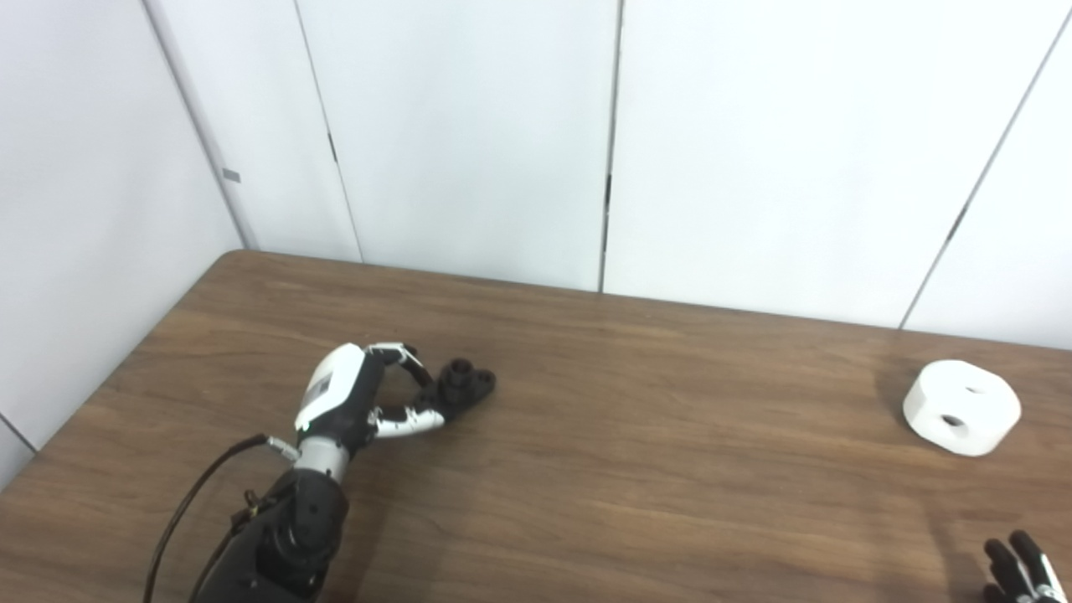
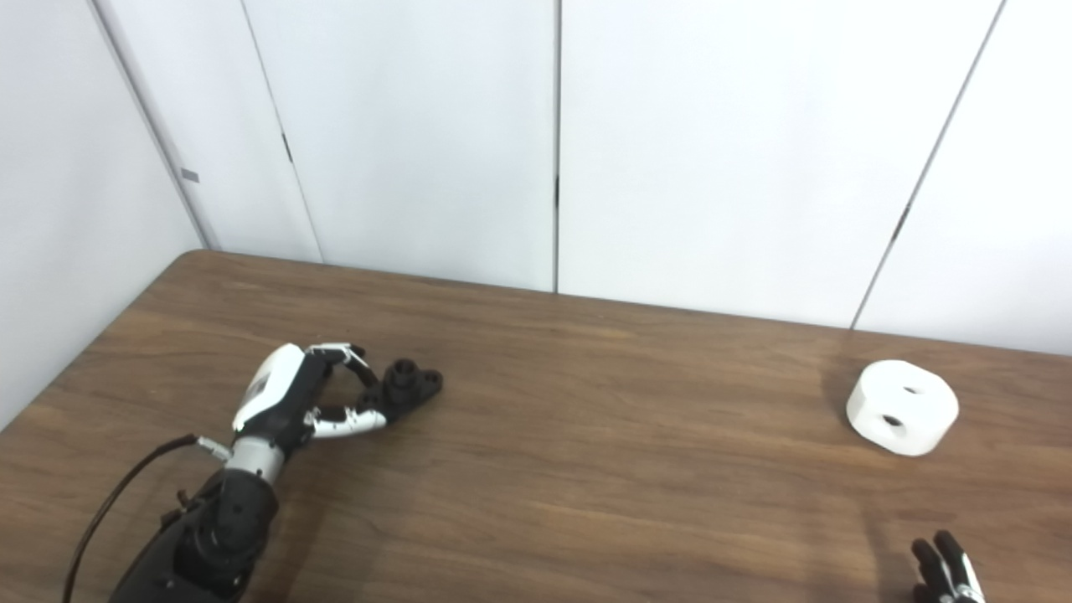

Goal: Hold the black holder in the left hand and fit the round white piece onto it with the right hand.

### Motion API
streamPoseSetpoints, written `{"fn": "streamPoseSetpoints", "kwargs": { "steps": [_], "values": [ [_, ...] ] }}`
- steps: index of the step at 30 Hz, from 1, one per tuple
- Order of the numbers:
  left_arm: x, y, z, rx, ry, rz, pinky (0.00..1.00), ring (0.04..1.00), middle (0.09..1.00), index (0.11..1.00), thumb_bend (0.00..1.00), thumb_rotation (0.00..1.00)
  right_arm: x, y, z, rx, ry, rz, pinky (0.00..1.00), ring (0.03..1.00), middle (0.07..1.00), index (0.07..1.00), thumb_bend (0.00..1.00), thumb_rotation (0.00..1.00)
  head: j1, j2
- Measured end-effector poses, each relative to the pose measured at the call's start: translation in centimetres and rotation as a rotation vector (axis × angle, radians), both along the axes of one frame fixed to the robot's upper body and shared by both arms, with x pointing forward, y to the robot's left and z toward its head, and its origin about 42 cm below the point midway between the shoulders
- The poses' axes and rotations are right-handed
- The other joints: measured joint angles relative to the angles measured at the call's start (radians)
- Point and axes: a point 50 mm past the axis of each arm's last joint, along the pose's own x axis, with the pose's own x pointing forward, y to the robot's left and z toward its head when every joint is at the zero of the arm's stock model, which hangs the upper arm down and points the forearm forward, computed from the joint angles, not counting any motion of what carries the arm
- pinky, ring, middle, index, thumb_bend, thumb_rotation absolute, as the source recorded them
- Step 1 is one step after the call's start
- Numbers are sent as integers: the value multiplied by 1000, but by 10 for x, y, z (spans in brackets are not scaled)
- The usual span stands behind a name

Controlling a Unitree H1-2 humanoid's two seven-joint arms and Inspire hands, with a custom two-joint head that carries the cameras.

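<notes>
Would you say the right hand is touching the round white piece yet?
Apart. The left eye view shows bare table between the right hand at the bottom edge and the round white piece.

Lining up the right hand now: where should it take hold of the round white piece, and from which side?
Probably grip the round white piece across its curved side wall, coming down from above on the near side, where the right hand waits. It lies flat on the table with one hole facing up, so keep fingers off the top.

Bright even light; soft shadows on table (image 1: 636,469); slight softness, walls washed out.
</notes>
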Motion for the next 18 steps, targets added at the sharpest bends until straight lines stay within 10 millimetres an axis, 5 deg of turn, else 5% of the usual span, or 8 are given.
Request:
{"fn": "streamPoseSetpoints", "kwargs": {
  "steps": [18],
  "values": [
    [-54,-62,8,-55,54,-253,768,871,800,488,517,58,0,11,4,-37,14,0,1000,983,936,953,622,970,-124,77]
  ]
}}
